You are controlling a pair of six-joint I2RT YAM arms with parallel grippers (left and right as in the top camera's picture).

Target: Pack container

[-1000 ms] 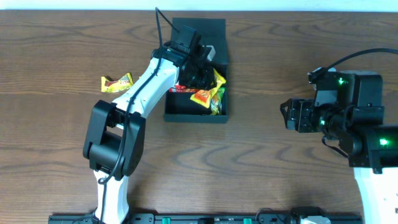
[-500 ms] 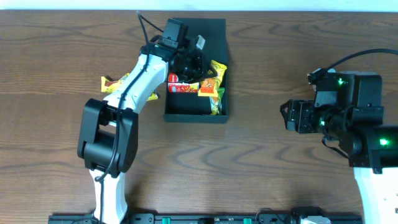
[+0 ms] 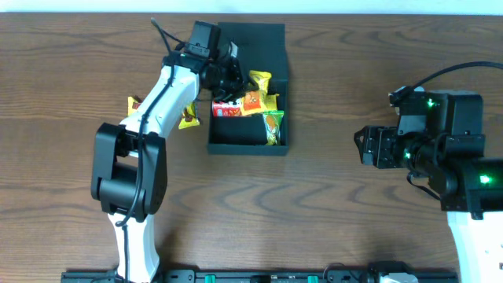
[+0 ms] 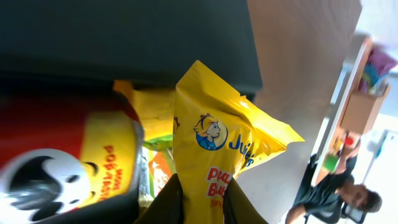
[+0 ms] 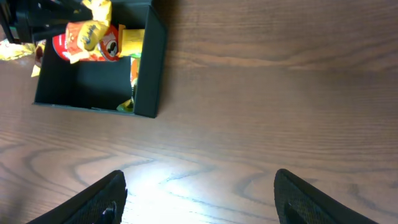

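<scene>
The dark teal container stands open at the back middle of the table, its flap lid lying flat behind it. Inside lie a red packet, a yellow packet and a green packet. My left gripper hangs over the container's back left corner, shut on a yellow snack packet, which sticks out over the box. A red and yellow packet lies below it. My right gripper stands open over bare wood, far right of the container.
Outside the box, a yellow packet and another packet lie on the table to its left, partly hidden under my left arm. The right arm's base fills the table's right side.
The left gripper has moved left and toward the back of the box, closing tighter on the yellow packet and dragging it along. The right arm has not moved.
</scene>
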